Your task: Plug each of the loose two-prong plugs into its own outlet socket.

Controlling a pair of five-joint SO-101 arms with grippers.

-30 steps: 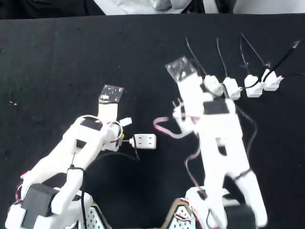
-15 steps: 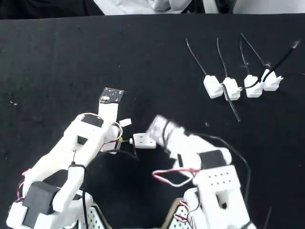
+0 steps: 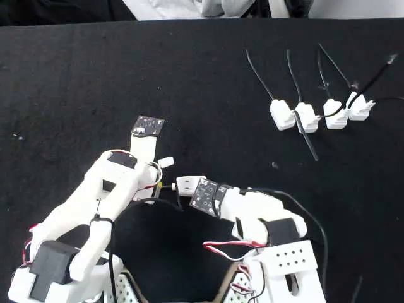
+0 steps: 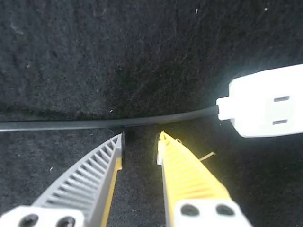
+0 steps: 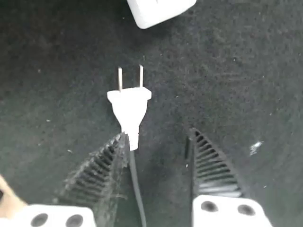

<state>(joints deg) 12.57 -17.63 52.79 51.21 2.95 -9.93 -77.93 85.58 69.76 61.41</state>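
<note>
A loose white two-prong plug (image 5: 129,101) lies on the black cloth, its prongs aimed at a white outlet socket (image 5: 158,9) a short way beyond. My right gripper (image 5: 157,135) is open just behind the plug, whose black cord runs along one finger (image 5: 102,170). In the left wrist view the same socket (image 4: 267,106) lies off to one side, with its black cable (image 4: 94,124) crossing right at the fingertips. My left gripper (image 4: 140,136) is narrowly open, and nothing sits between its fingers. From above, the socket (image 3: 189,184) lies between both arms.
Four white sockets (image 3: 307,117) with plugs and black cords in them sit in a row at the back right. Black cloth (image 3: 76,76) covers the whole table. The right arm's black cable (image 3: 315,221) loops near its base.
The right arm swung back from the row of sockets at the back right to the near middle, and now sits beside the lone socket. The left arm has not moved.
</note>
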